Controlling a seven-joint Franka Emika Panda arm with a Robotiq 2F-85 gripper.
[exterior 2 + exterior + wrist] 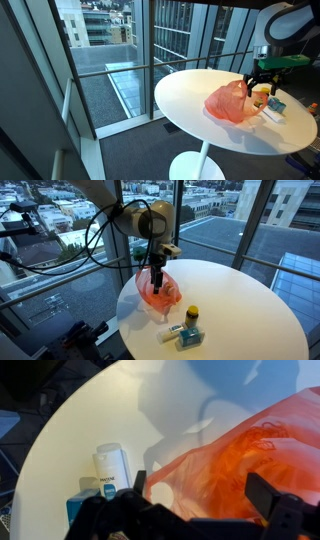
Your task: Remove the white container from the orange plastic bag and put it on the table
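Note:
The orange plastic bag (160, 292) lies crumpled on the round white table (240, 300); it also shows in the other exterior view (234, 102) and fills the right of the wrist view (250, 445). My gripper (157, 273) (262, 78) hangs just above the bag, pointing down. In the wrist view its two dark fingers (203, 490) stand wide apart, open, with bag plastic between them. A pale round patch shows through the plastic near one finger; it is not the white container. The container is in plain view beside the bag.
A yellow-capped bottle (192, 314) stands beside the bag, and a flat white-and-teal item (181, 333) (108, 468) lies by it near the table edge. Glass walls surround the table.

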